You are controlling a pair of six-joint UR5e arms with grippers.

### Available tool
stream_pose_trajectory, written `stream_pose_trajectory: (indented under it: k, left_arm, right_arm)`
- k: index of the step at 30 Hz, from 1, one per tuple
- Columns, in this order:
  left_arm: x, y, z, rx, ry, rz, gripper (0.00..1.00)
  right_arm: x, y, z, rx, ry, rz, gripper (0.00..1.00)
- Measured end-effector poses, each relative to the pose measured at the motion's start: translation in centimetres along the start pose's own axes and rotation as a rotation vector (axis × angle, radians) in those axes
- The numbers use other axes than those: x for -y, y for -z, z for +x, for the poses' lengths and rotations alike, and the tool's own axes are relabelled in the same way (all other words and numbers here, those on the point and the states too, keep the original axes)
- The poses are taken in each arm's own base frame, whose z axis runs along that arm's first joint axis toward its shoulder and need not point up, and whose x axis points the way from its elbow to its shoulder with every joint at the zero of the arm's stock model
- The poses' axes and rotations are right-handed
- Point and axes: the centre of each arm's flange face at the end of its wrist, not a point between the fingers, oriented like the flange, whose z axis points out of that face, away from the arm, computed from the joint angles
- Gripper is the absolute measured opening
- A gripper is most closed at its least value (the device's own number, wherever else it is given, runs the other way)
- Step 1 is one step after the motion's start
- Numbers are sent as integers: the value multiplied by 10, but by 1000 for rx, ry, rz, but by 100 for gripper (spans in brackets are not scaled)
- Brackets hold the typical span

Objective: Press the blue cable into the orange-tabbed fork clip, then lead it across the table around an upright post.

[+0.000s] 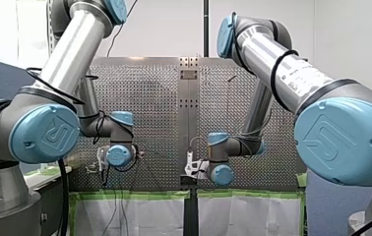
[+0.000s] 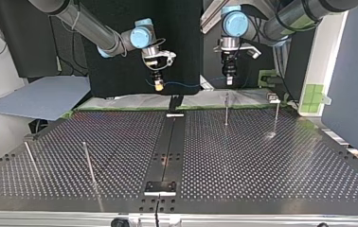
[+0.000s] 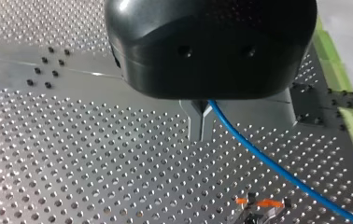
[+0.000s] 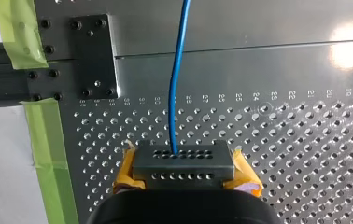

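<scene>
A thin blue cable [image 2: 191,86] hangs stretched between my two grippers above the table's far edge. My left gripper [image 2: 228,79], black with metal fingers, is shut on the cable [image 3: 268,163], which runs from the fingertips [image 3: 201,126] past the orange-tabbed fork clip [image 3: 259,204] on the plate below. My right gripper [image 2: 157,85], with yellow pads [image 4: 127,173], is shut on the cable [image 4: 178,79], which leads straight ahead from its fingers across the central rail. In the top view the clip [image 2: 273,98] sits at the far right corner.
Upright thin posts stand on the perforated table: two at the top view's far right [image 2: 226,109] [image 2: 276,117], two at its near left [image 2: 88,163] [image 2: 30,158]. A central rail [image 2: 167,146] splits the table. Green tape [image 4: 44,135] lines the edge.
</scene>
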Motion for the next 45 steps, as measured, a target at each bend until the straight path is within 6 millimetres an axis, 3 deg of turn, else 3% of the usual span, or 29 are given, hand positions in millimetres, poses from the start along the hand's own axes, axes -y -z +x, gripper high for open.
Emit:
stream_pose_trajectory:
  k: [9, 13, 21, 33, 45]
  left_arm:
    - [-3, -32, 20, -19, 30, -25, 2]
    - [-11, -35, 36, -54, 19, -45, 2]
    - [-27, -36, 64, -113, 1, -69, 2]
    - [-33, -75, 56, -123, 16, -78, 2]
    - [-50, -92, 50, -114, 32, -104, 2]
  right_arm:
    - [2, -6, -12, 16, 11, 19, 0]
    - [3, -11, -16, 25, 14, 20, 0]
    - [7, -28, -6, 24, 24, 23, 0]
    - [9, -37, 2, 11, 31, 24, 0]
    - [9, -41, 4, 17, 51, 24, 0]
